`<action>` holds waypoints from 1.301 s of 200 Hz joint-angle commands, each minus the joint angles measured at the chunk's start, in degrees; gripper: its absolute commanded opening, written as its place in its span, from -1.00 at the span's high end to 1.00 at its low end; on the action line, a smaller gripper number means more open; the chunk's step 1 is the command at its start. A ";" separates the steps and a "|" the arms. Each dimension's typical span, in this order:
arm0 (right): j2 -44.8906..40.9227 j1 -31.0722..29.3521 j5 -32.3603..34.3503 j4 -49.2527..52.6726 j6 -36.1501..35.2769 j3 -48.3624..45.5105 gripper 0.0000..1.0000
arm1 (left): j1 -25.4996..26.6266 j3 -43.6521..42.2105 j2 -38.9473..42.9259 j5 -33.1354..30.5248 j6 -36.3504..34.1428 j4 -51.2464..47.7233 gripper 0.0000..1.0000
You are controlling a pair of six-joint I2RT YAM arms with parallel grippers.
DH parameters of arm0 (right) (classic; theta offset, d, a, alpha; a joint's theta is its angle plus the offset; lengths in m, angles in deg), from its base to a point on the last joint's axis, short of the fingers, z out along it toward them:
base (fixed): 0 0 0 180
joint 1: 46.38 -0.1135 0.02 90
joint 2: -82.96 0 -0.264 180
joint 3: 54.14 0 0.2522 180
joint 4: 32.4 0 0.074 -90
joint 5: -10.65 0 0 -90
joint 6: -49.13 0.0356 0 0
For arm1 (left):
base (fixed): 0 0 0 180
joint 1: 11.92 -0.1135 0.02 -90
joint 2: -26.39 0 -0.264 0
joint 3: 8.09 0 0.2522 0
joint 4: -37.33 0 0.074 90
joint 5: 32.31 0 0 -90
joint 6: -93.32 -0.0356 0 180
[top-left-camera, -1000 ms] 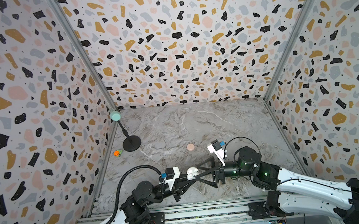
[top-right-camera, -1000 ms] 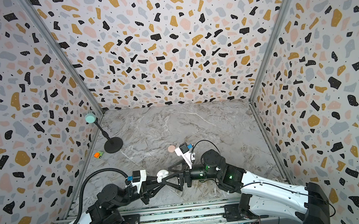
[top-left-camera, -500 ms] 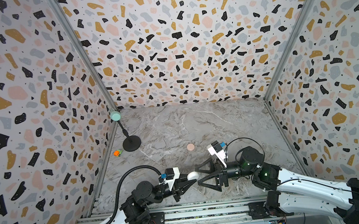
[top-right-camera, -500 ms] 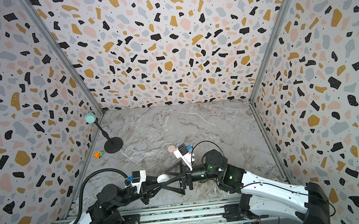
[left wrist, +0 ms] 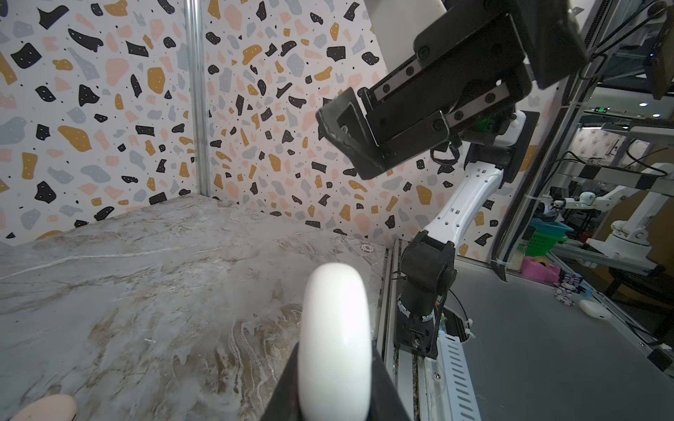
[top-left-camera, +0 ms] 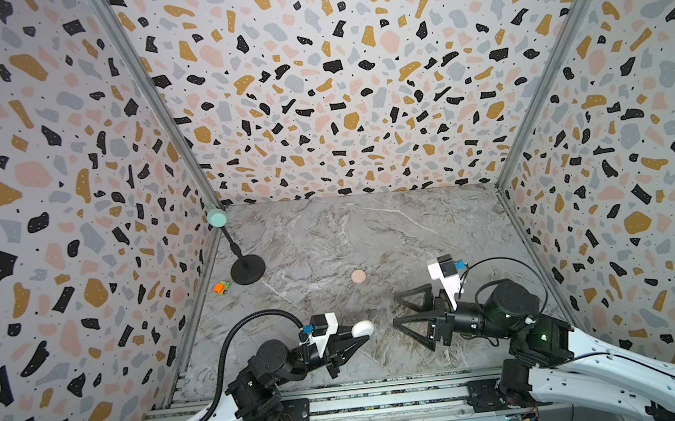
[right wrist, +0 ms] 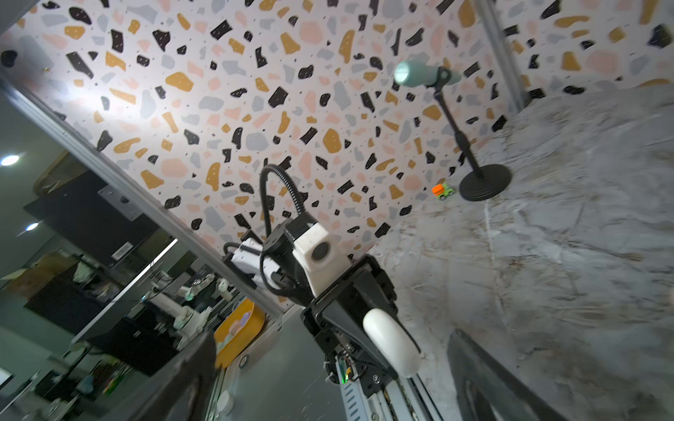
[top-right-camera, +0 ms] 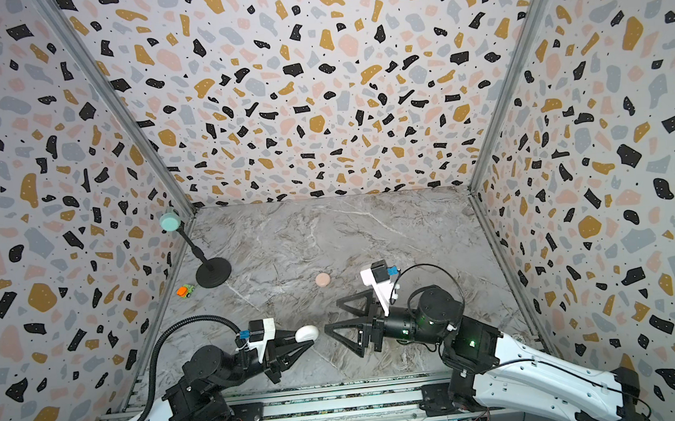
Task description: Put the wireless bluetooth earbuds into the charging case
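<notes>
White case point(top-left-camera: 362, 328): clamped in my left gripper point(top-left-camera: 364, 336), near side of the table point(top-left-camera: 330, 241), thin edge turned rightward.
Right gripper point(top-left-camera: 395, 309): jaws wide, empty, just right of the case, facing it.
Pink case point(top-left-camera: 358, 276): lying farther back.
Earbuds: none visible.

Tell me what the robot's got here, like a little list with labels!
left gripper: shut on the white charging case, held off the table
right gripper: open, empty, pointing at the white charging case
pink case: lying on the marble table, apart from both grippers
toy truck: orange and green, beside the microphone stand by the left wall
earbuds: none visible
</notes>
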 commanded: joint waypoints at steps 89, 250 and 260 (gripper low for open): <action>-6.28 2.09 43.06 34.51 -3.40 7.91 -0.98 | -0.24 9.28 -3.58 -16.10 19.85 -3.67 1.00; -8.49 2.28 52.66 40.48 -4.61 1.68 -0.98 | -4.51 12.76 -34.10 -21.76 31.12 -5.21 1.00; -8.44 2.45 52.66 40.43 -4.56 1.52 -0.98 | -4.95 12.62 -35.58 -21.18 31.22 -4.32 1.00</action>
